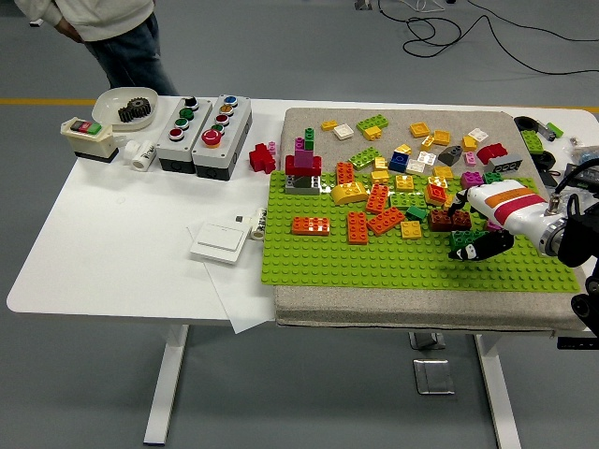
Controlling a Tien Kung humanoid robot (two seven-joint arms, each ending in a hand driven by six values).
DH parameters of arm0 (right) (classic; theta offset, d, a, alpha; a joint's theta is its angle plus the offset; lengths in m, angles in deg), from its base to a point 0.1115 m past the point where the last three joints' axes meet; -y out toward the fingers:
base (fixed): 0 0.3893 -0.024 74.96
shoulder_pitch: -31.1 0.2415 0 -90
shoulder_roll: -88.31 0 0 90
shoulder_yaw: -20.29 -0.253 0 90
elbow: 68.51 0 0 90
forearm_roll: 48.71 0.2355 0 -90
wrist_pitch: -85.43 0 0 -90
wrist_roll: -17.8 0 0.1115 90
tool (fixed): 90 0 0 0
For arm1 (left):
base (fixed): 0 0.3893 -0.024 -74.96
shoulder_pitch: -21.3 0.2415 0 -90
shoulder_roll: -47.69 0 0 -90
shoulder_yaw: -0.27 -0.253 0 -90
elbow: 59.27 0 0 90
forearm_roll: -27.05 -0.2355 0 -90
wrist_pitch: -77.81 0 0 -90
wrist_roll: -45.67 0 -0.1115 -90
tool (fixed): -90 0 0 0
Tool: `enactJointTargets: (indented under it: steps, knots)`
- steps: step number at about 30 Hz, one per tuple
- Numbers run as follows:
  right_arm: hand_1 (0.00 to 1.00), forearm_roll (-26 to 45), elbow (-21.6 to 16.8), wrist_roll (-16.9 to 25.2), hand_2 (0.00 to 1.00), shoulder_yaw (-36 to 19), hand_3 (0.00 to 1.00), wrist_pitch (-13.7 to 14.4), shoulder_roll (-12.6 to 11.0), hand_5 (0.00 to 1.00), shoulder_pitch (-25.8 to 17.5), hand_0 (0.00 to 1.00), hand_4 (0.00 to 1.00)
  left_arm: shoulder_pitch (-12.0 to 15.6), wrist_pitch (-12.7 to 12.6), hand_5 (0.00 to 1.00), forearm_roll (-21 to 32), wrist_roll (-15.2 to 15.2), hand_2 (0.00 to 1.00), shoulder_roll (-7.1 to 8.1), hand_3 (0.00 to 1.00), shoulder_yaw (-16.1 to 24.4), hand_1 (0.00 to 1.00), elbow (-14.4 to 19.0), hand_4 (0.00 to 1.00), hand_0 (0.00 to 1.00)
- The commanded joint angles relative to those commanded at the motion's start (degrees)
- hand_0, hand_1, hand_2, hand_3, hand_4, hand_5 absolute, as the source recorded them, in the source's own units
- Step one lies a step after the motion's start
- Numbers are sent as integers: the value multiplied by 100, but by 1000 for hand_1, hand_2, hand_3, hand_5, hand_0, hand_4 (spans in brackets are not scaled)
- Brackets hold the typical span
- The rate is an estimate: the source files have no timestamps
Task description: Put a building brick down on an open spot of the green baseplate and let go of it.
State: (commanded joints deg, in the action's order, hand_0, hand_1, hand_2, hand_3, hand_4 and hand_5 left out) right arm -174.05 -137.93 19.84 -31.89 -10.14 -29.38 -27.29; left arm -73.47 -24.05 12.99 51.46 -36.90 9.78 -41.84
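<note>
The green baseplate (328, 262) lies on a grey mat on the right half of the table, with several coloured bricks along its far part. My right hand (470, 234), white with black fingers, comes in from the right edge and hangs low over the plate's right side. Its thumb and fingers are curled around a dark green brick (458, 244) that rests on the plate, just in front of a brown brick (435, 220). One black finger points over the brown brick. The hand hides the dark green brick's right part. My left arm is out of view.
Loose bricks crowd the mat beyond the plate. A red and pink brick stack (302, 166) stands at the plate's far left corner. Two button boxes (204, 122), a white bowl (112, 97) holding a gear and a white switch plate (220, 241) lie left. A person (117, 33) stands at the far left.
</note>
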Motion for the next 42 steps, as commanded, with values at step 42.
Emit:
enactJointTargets:
  steps: [42]
  knots:
    - [541, -299, 454, -74, 628, 14, 596, 27, 94, 409, -12, 402, 922, -42, -8, 753, -37, 14, 796, 46, 701, 25, 766, -11, 792, 742]
